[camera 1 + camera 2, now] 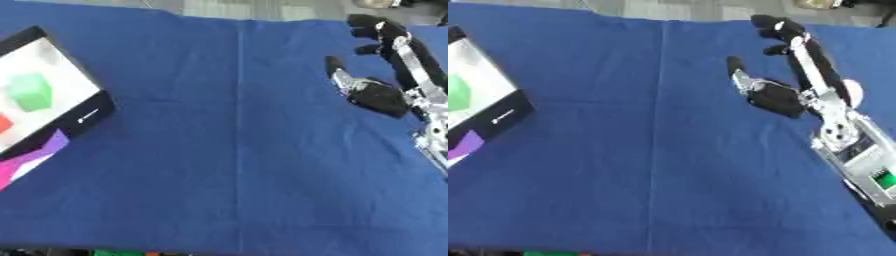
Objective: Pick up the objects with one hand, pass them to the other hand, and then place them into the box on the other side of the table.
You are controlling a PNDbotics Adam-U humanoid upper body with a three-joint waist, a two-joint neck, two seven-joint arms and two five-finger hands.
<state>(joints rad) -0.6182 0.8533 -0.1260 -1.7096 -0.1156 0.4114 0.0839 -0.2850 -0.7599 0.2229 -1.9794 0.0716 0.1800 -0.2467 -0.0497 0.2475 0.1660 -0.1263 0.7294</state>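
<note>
A white box (66,105) with a black rim lies at the table's left edge. Inside it rest a green cube (31,91) and a red object (3,123), partly cut off by the view's edge. My right hand (785,97) hovers over the blue cloth at the upper right, open, fingers stretched toward the far edge and thumb pointing left, holding nothing. My left hand shows in neither view.
A blue cloth (236,150) covers the whole table, with a crease running down its middle. A purple and pink panel (35,156) sticks out below the box's near corner. My right forearm (850,145) comes in from the right edge.
</note>
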